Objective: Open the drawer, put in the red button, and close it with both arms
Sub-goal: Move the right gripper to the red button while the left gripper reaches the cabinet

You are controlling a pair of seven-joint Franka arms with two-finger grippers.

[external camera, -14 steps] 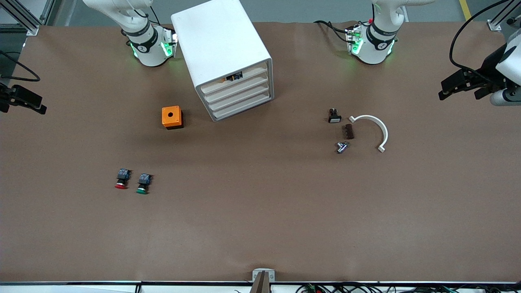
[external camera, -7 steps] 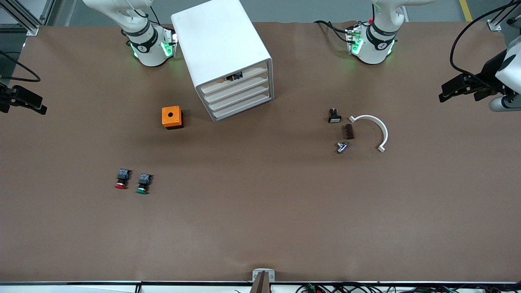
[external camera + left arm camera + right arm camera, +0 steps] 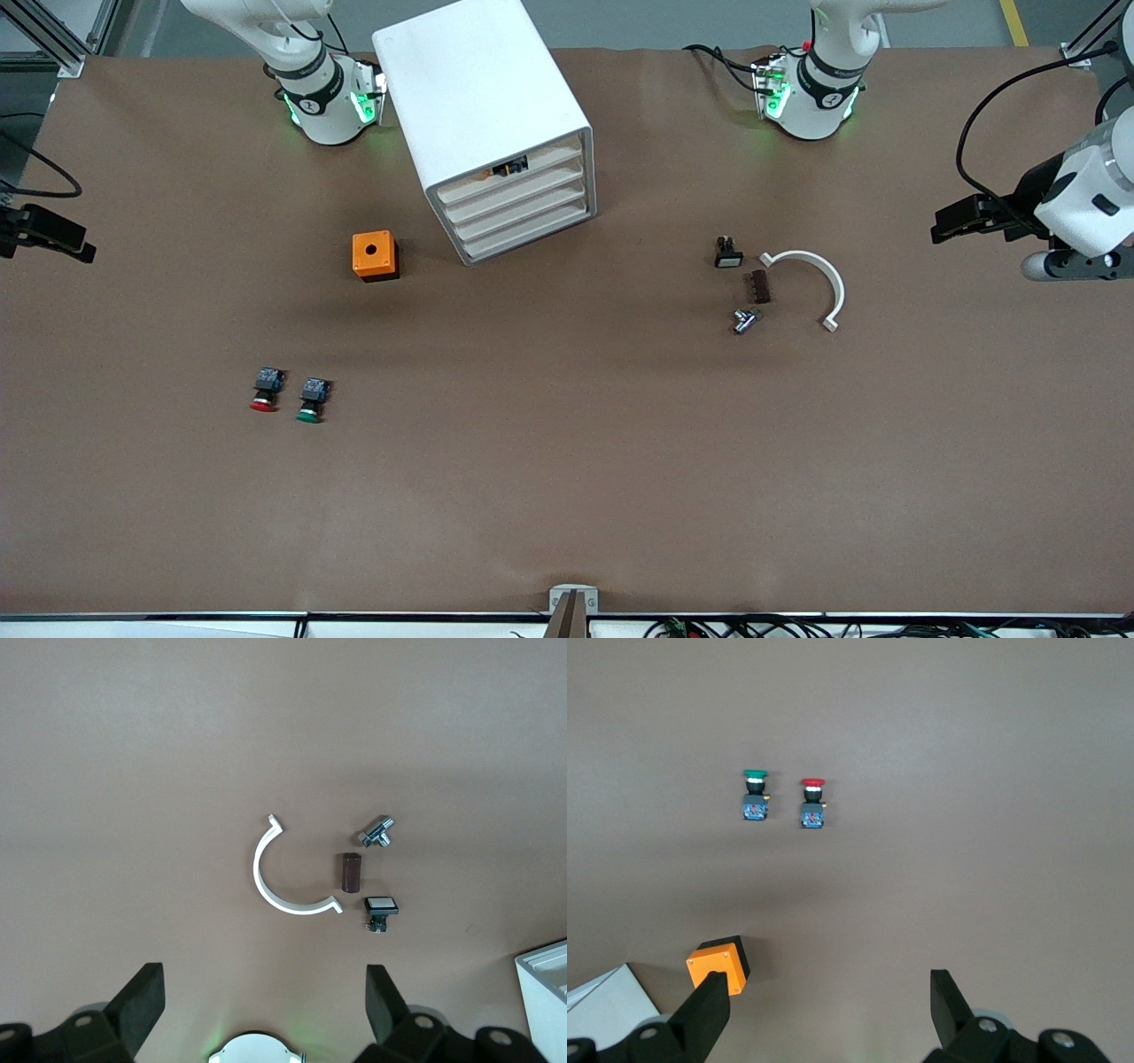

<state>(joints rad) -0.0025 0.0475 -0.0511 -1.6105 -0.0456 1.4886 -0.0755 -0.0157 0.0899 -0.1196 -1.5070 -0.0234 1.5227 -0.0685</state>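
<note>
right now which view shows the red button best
The right wrist view: the red button lies in open sight, red cap and black-and-blue body distinct, beside the green button. The front view shows it small, nearer the camera than the orange box. The left wrist view misses it.

Matt brown paper-like covering (image 3: 567, 496) across the whole table, faintly grained, smooth and flat. Smooth white plastic on the cabinet (image 3: 478, 97), satin rather than shiny, slotted drawer fronts alike. Glossy white shells with black bands on both arms (image 3: 1076, 199). Matt black on the gripper fingers (image 3: 142, 997). Glossy red cap on the red button (image 3: 264, 391), dark plastic body; same finish in green on its twin (image 3: 311, 400). Matt orange plastic box (image 3: 373, 253). Smooth white plastic arc (image 3: 819, 279). Shiny bare metal on the small fitting (image 3: 743, 320).
</note>
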